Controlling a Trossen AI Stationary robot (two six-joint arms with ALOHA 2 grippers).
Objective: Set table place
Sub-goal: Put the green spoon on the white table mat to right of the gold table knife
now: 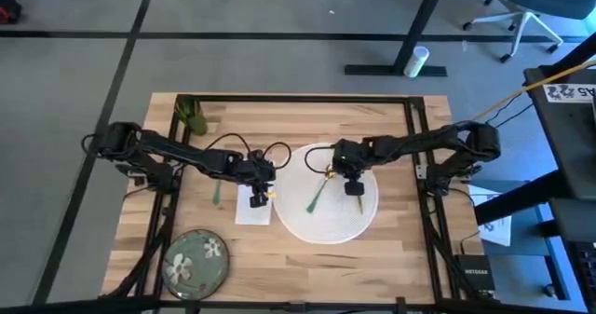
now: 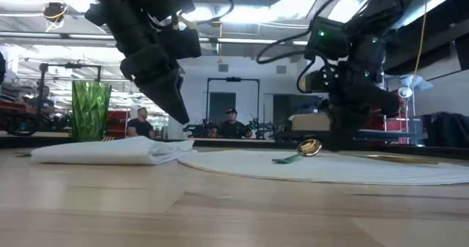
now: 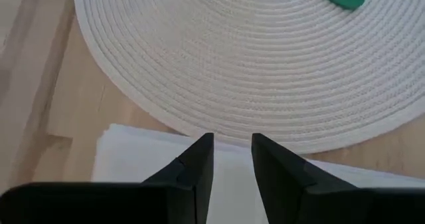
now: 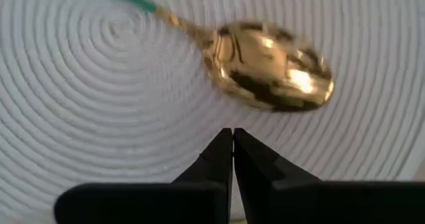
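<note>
Spoon [image 4: 269, 66]: gold bowl, green handle, lying on white woven placemat [image 1: 343, 223]. Right gripper [image 4: 232, 141] above it, fingers closed, empty. Left gripper [image 3: 232, 151] over napkin [image 3: 133, 157], narrow gap.

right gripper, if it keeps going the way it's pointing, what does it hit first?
Probably the gold spoon bowl: it lies just ahead of the shut right gripper on the white placemat. Height is unclear, so it could meet the placemat first.

1 placemat [image 1: 328, 207], 1 napkin [image 1: 253, 205], 1 plate [image 1: 196, 260], 1 cup [image 1: 193, 116], 1 spoon [image 1: 320, 190], 1 fork [image 1: 218, 190]
</note>
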